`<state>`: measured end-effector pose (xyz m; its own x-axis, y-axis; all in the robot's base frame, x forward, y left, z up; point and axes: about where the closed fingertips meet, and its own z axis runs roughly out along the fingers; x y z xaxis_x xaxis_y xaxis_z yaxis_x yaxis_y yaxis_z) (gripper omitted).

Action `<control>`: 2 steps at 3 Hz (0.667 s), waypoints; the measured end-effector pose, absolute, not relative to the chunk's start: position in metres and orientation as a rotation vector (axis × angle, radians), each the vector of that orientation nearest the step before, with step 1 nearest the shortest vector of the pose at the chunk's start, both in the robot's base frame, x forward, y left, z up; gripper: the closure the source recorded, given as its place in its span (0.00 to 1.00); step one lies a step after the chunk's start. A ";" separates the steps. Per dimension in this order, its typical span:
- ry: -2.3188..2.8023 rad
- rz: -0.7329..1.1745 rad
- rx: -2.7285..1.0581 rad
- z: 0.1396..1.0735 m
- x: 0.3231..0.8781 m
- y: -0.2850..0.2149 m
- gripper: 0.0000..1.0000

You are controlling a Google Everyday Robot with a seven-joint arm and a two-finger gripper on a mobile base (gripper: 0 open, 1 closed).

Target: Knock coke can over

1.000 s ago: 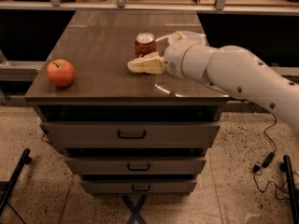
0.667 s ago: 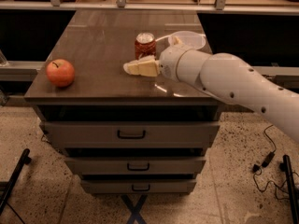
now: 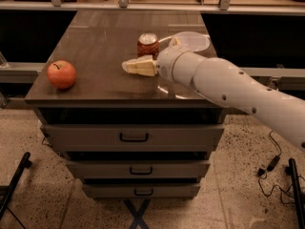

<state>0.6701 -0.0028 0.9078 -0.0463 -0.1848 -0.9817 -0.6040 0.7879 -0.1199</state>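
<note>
The small red aluminium coke can (image 3: 148,45) with its silver top stands upright near the middle of the dark wooden desk (image 3: 95,37). Just in front of it hovers the cream end effector (image 3: 128,65) — opened wide, gripping nothing — pointing left toward a round red apple (image 3: 61,74).

The coke can (image 3: 148,45) is red, silver-topped. The gripper (image 3: 128,66), just in front of it above the tabletop (image 3: 95,37), is cream. Tabletop: dark brown, streaked grain. The apple (image 3: 61,74): red-orange. The arm (image 3: 228,87): white. The floor (image 3: 38,142): speckled beige.
</note>
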 end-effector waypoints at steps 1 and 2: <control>1.610 0.365 -0.619 0.908 0.685 -0.004 0.00; 1.615 0.361 -0.588 0.902 0.698 -0.007 0.00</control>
